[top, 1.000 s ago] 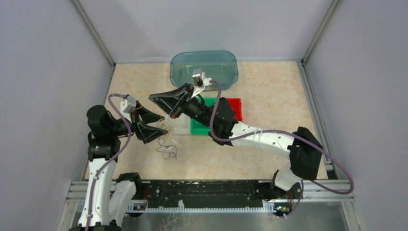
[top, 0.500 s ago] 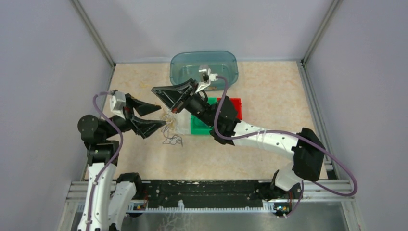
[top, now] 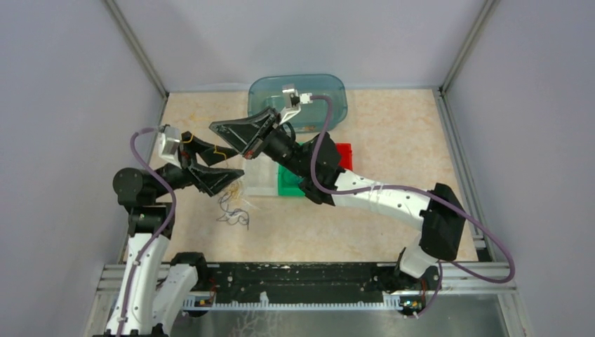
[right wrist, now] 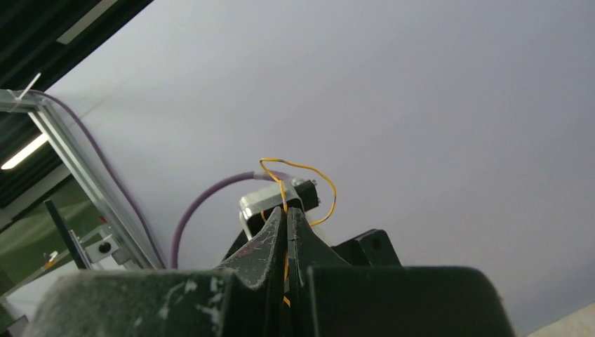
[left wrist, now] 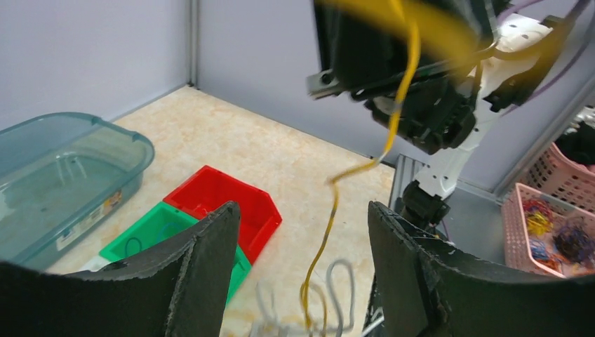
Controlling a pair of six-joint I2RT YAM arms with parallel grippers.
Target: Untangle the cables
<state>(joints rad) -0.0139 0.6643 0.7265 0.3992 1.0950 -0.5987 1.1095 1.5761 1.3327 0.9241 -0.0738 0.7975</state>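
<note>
The beige speckled tabletop [top: 316, 239] lies between plain grey walls. Left of centre in the top view, the right gripper [top: 213, 128] has its fingers pressed together on the yellow cable [right wrist: 285, 203]. Its wrist view shows the strand nipped between the tips and curling on in a loop beyond them. Over the last second this pincer has risen and drifted toward the upper left. The yellow cable now hangs from it down to the tangle of cables [top: 234, 207] dangling in the air. On the way it passes through the gap of the left gripper [left wrist: 302, 210], apparently touching neither finger. That left gripper stands spread, as it did a second ago, but it has lifted away from the tangle it was nosed up against. The tangle itself seems to have swung slightly leftward. Further right sit the green bin [top: 289, 186] and the red bin [top: 343, 156], with the teal tub [top: 263, 98] at the top of the frame. One strand looks to be coming free. Its lower end is still buried among the white and dark loops, so the untangling is probably far from done, and the spread pincer may need to grip the tangle.
</note>
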